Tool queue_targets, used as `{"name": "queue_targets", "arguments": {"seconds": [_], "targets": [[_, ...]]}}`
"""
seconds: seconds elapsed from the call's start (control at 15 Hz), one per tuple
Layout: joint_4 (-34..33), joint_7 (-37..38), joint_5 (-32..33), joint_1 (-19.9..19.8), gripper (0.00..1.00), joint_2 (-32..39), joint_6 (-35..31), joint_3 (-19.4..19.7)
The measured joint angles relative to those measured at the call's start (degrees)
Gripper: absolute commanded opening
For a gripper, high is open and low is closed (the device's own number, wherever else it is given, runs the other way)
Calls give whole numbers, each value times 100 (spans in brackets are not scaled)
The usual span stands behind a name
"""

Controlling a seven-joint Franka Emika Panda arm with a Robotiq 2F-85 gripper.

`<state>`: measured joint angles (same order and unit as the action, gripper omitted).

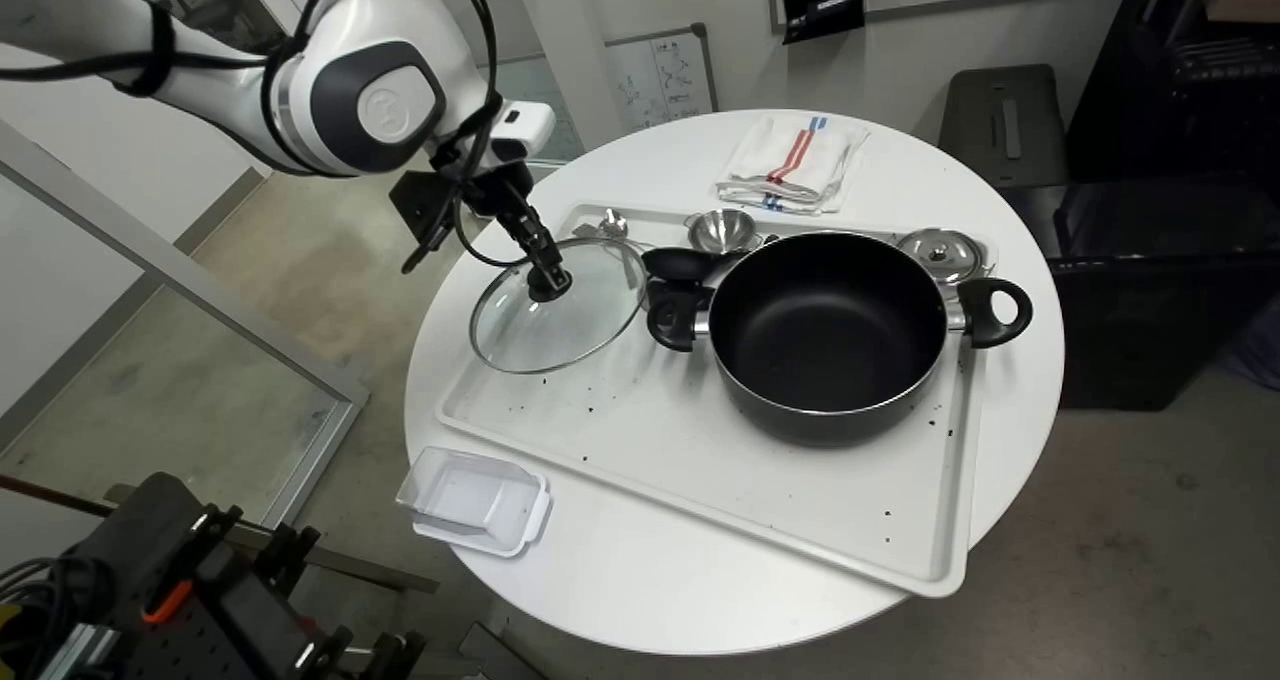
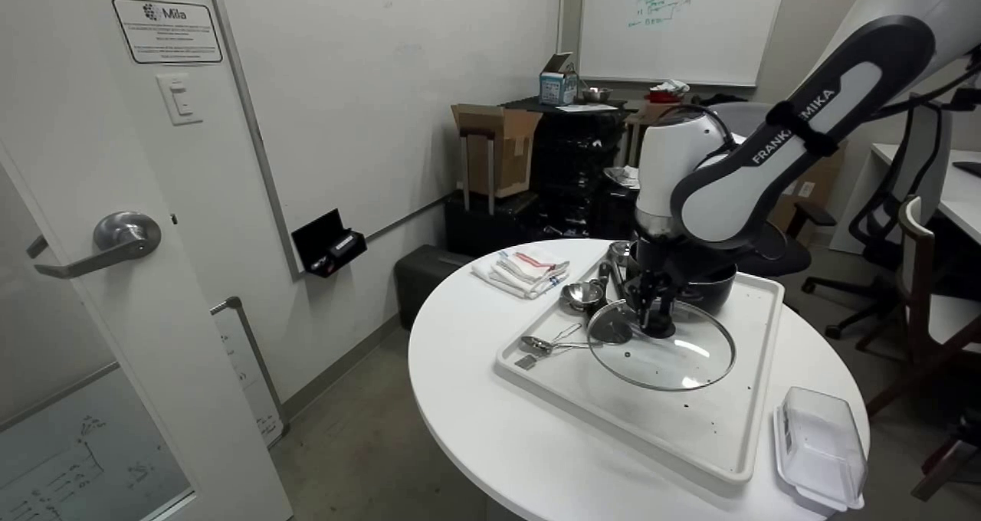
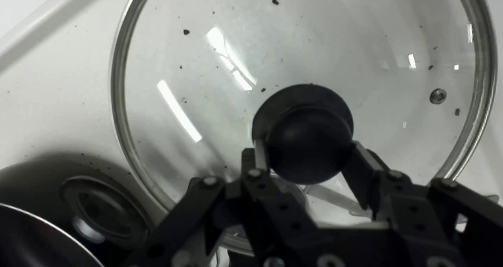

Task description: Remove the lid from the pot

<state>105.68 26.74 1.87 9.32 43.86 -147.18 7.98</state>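
To the left of the pot [image 1: 828, 335] in an exterior view, the lid [image 1: 578, 328] is over the tray [image 1: 690, 430], its dark knob [image 3: 308, 139] clamped in the gripper [image 3: 309, 153], while a container [image 1: 480, 505] sits at the near left of the surface [image 1: 650, 580].

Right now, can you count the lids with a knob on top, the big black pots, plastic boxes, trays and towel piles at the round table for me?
Lids with a knob: 2 (glass lid and small shiny lid)
Big black pot: 1
Plastic box: 1
Tray: 1
Towel pile: 1
Total: 6
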Motion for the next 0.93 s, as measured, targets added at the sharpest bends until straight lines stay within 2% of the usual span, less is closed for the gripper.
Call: {"name": "queue_targets", "arguments": {"seconds": [0.33,0.93], "targets": [[-162,-418,0,-58,25,362,-240,0],[-998,-712,65,121,25,1167,-311,-5]]}}
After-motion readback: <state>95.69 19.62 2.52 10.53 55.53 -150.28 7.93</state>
